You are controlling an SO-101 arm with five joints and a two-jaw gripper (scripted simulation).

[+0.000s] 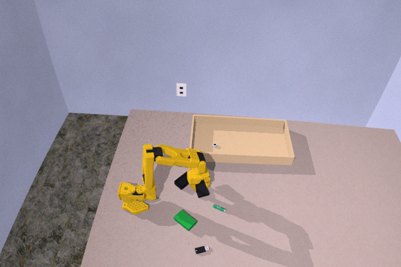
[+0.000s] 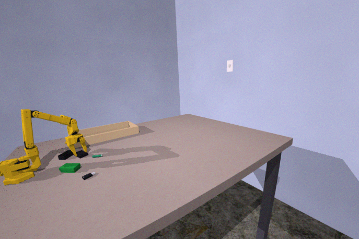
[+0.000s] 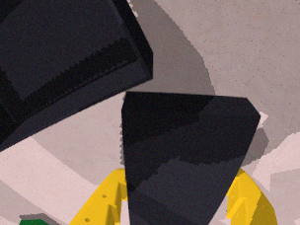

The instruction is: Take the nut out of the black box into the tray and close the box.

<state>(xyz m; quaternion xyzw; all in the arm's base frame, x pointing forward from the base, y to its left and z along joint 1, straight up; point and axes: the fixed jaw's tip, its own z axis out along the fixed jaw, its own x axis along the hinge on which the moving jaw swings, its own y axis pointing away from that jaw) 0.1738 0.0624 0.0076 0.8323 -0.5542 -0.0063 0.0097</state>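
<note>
A small nut [image 1: 214, 144] lies inside the wooden tray [image 1: 244, 159].

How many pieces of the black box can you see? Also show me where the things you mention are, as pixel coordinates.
2. One black box piece [image 1: 202, 191] [image 2: 83, 154] [image 3: 185, 143] is between the fingers of the gripper [image 1: 201, 186] [image 2: 81, 154] [image 3: 182, 180]; the other black box piece [image 1: 181, 181] [image 2: 65, 155] [image 3: 64, 54] lies beside it, nearer the arm's base [image 1: 135, 207] [image 2: 19, 178].
</note>
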